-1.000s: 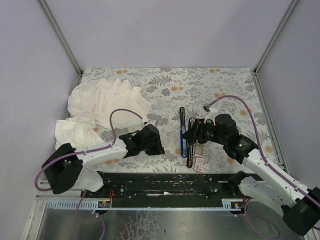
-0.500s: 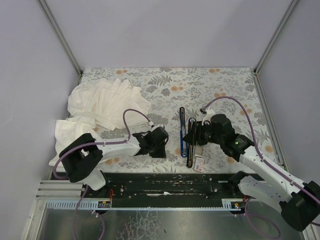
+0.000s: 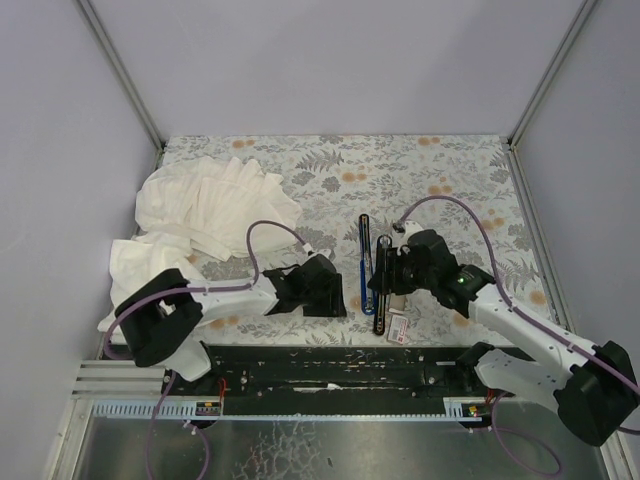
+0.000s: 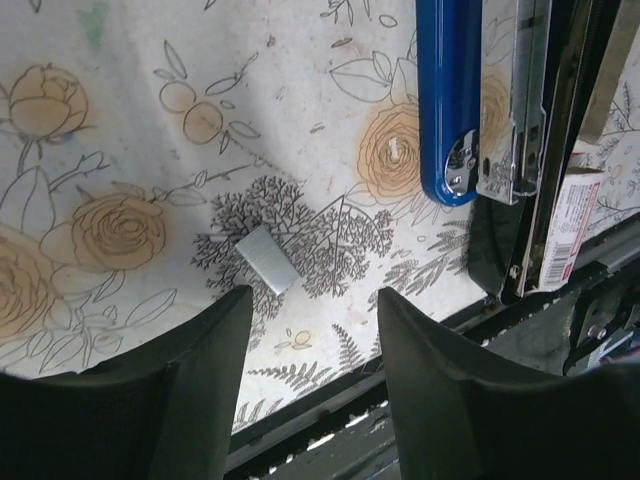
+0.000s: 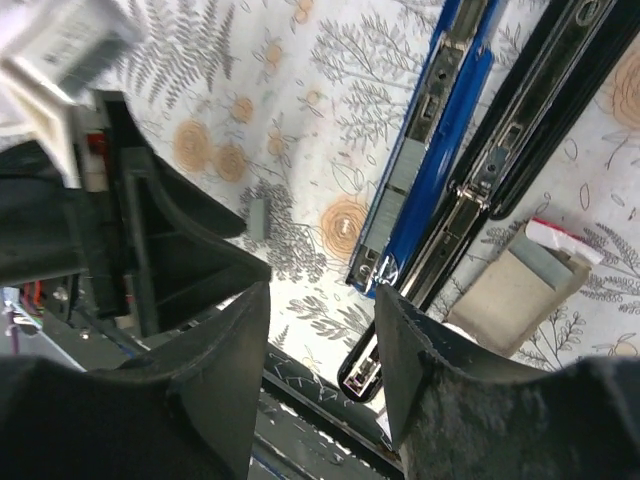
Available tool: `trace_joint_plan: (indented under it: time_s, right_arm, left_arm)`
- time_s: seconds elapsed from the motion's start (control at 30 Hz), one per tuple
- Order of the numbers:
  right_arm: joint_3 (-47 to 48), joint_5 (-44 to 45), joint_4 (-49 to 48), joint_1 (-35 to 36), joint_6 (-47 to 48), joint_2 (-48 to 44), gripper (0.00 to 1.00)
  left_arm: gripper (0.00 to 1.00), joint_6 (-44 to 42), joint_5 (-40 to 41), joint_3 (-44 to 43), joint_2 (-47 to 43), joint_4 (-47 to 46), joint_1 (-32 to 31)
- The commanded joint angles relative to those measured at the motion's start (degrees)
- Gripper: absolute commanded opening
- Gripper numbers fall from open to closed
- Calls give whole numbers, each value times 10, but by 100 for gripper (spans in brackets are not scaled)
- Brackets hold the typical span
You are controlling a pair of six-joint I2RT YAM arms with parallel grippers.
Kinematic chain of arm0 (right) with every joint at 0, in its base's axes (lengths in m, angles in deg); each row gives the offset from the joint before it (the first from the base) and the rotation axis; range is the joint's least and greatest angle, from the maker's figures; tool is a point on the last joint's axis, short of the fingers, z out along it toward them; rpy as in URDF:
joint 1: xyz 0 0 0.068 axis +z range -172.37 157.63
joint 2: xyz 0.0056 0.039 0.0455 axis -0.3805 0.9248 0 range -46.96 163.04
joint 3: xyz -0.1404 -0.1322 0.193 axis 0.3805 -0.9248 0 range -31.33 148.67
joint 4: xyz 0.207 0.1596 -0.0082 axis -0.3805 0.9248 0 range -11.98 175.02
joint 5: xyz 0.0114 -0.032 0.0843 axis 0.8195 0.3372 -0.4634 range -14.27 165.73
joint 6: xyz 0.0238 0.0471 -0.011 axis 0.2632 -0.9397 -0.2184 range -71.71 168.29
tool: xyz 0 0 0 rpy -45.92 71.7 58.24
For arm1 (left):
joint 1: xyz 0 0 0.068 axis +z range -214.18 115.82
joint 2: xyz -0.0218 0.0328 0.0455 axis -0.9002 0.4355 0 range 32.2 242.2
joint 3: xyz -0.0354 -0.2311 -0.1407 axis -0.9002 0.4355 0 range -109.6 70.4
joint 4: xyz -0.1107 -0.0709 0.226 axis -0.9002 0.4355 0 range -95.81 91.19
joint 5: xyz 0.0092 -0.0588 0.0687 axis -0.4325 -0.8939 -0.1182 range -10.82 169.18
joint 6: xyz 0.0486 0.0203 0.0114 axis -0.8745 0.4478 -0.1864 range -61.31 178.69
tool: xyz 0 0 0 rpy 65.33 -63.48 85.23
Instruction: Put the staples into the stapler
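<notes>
Stapler (image 3: 366, 266) lies open flat; staple strip (image 4: 268, 258) loose on table (image 4: 130, 140).
Left gripper (image 4: 312, 300) fingers apart, empty; right gripper (image 5: 322, 295) likewise.

Blue-and-black stapler (image 3: 366, 270), floral table (image 3: 450, 170), white cloth (image 3: 210, 210)

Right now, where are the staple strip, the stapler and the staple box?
staple strip (image 4: 268, 259), left wrist view, its middle
stapler (image 4: 450, 90), left wrist view, blue arm
staple box (image 4: 571, 222), left wrist view, labelled side

Robot test cell (a lab rig), plain grey walls (image 3: 330, 60), aluminium corner posts (image 3: 120, 75), floral-covered table (image 3: 330, 160)
</notes>
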Motion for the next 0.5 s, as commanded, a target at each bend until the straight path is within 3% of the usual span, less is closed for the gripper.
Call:
trace_joint_plan:
  time_s: [0.0, 0.13, 0.33, 0.47]
  right_arm:
    - [37, 80, 33, 43, -12, 32, 52]
    - [62, 133, 44, 100, -37, 75, 52]
    - [124, 192, 57, 180, -59, 168, 53]
    - [171, 234, 80, 222, -76, 246, 53]
  left_arm:
    - [55, -11, -4, 23, -52, -33, 25]
    - [64, -69, -12, 21, -108, 9, 106]
    - [80, -199, -57, -43, -169, 81, 298]
    - [84, -259, -65, -95, -183, 100, 386]
